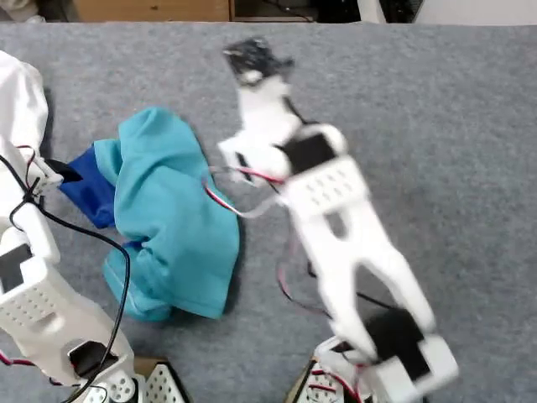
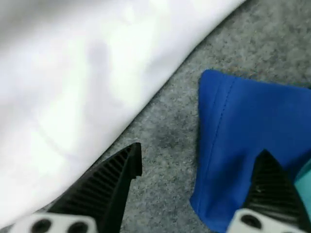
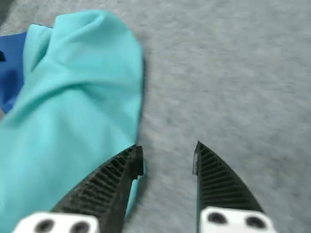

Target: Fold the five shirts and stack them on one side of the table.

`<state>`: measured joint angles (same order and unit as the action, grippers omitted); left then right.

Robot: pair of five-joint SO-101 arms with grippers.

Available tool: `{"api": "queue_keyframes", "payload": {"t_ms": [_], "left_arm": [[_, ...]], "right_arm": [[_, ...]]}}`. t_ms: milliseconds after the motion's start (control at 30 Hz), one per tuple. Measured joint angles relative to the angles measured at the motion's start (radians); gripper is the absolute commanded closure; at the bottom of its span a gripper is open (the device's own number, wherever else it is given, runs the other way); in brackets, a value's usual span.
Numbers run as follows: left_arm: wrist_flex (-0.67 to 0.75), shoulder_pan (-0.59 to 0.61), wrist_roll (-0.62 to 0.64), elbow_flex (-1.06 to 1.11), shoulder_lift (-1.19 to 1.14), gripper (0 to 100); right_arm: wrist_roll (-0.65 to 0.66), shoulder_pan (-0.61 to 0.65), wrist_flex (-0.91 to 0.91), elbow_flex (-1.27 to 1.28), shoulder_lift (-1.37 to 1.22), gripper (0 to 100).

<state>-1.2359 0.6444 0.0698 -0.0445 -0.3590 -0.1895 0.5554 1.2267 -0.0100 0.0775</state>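
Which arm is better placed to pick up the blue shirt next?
Left, likely. The left gripper hangs open at the edge of the blue shirt, beside the white shirt. The right gripper, also open, sits over bare table beside the teal shirt.

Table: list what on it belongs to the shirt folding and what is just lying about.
Belongs to the job: teal shirt, blue shirt, white shirt, left end effector, right end effector.
Just there: black cable, red and white wires, grey table itself.
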Motion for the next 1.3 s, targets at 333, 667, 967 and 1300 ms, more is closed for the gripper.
{"api": "queue_keyframes", "payload": {"t_ms": [333,667,967,1300], "left_arm": [[0.0,-0.023,0.0,-0.002,-0.031,64],[0.002,-0.043,0.002,-0.002,-0.117,64],[0.002,-0.052,0.002,-0.005,-0.118,64],[0.002,-0.068,0.002,-0.005,-0.118,64]], "right_arm": [[-0.138,0.084,0.041,-0.641,-0.621,81.2],[-0.315,0.094,0.038,-1.336,-1.278,81.3],[-0.414,0.094,-0.068,-1.461,-1.447,82.2],[-0.491,0.044,-0.094,-1.459,-1.456,99.3]]}}
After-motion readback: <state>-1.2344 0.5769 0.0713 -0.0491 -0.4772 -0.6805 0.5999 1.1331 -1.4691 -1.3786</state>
